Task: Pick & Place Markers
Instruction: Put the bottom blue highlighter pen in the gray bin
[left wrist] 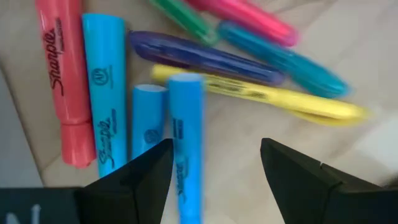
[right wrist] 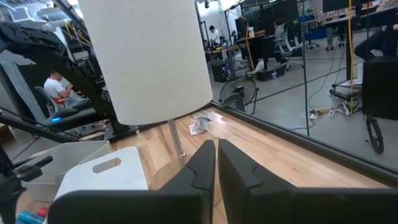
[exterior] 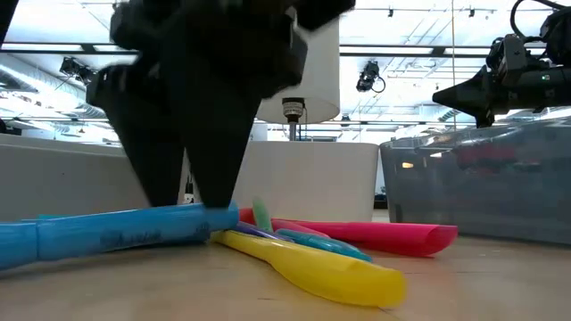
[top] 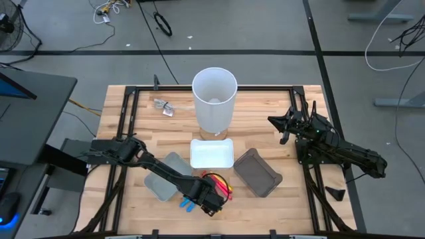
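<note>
Several markers lie in a loose pile (top: 219, 184) on the wooden table near its front edge: red (left wrist: 59, 81), blue (left wrist: 102, 93), purple (left wrist: 205, 59), yellow (left wrist: 267, 96), teal and pink. My left gripper (left wrist: 214, 165) points straight down over the pile, open. A blue marker (left wrist: 185, 137) lies between its fingers, close beside one of them. In the low view the fingers (exterior: 214, 192) come down to the blue marker (exterior: 107, 234). My right gripper (right wrist: 216, 162) waits shut at the table's right side (top: 282, 123), level and holding nothing. My left gripper stands open astride the blue marker (left wrist: 185, 155), pointing down, with its fingers across the marker's length. One fingertip (left wrist: 163, 163) sits right at the marker's side. Whether it touches the marker, I cannot tell. The marker lies with one end on the yellow marker.
A white tray (top: 211, 154) sits just behind the pile. A dark grey tray (top: 257, 174) is to its right and a lighter grey tray (top: 163, 178) to its left, under my left arm. A tall white cylinder (top: 214, 99) stands farther back.
</note>
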Motion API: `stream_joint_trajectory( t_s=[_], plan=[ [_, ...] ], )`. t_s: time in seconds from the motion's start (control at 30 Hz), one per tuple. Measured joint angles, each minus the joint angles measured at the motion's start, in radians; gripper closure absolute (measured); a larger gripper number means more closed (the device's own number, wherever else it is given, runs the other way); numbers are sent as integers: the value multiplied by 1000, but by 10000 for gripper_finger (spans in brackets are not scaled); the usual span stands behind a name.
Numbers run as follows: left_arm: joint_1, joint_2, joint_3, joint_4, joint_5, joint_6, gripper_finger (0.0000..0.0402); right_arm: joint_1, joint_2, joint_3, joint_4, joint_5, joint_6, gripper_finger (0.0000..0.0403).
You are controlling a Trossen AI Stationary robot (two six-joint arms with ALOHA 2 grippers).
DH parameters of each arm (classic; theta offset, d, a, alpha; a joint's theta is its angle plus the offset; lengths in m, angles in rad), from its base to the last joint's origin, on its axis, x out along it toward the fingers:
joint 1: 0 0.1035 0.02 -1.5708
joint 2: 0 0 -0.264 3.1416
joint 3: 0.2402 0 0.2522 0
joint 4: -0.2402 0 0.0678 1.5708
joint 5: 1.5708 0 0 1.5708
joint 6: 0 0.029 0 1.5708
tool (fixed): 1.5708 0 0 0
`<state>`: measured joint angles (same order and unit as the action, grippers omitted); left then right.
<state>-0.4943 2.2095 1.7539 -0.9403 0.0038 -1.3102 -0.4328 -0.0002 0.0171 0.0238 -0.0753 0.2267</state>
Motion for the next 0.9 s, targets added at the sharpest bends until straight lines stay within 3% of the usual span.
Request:
stream_joint_trajectory(
  t_s=[0.9],
  plan=[
    [-10, 44, 2, 29, 14, -8, 155, 0, 0, 0, 0, 0, 0, 379]
  ],
)
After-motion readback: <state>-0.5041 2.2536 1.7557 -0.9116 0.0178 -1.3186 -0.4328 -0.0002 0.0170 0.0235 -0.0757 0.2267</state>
